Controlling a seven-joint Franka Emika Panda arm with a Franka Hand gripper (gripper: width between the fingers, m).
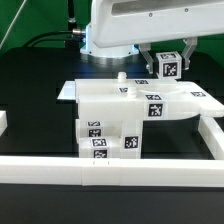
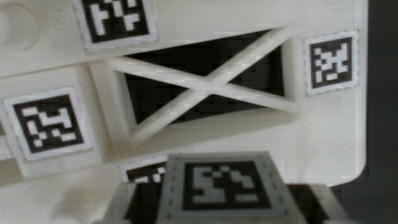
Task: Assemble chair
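Note:
The partly built chair (image 1: 115, 120) stands mid-table as a white blocky stack with several black-and-white tags on its front and top. Its flat upper panel reaches toward the exterior view's right. In the wrist view this panel shows as an X-braced frame (image 2: 201, 85) with tags around it. My gripper (image 1: 168, 68) hangs just behind and above the panel's right part, shut on a small white tagged piece (image 1: 168, 66). That piece (image 2: 217, 183) fills the space between my dark fingers (image 2: 150, 203) in the wrist view, its tag facing the camera; the gripper (image 2: 221, 208) sits low in that picture.
Long plain white rails border the work area at the front (image 1: 110, 172), on the exterior view's right (image 1: 212, 135) and at the left edge (image 1: 3, 122). A flat white sheet (image 1: 68, 92) lies behind the chair on the left. The robot's base (image 1: 105, 45) stands at the back.

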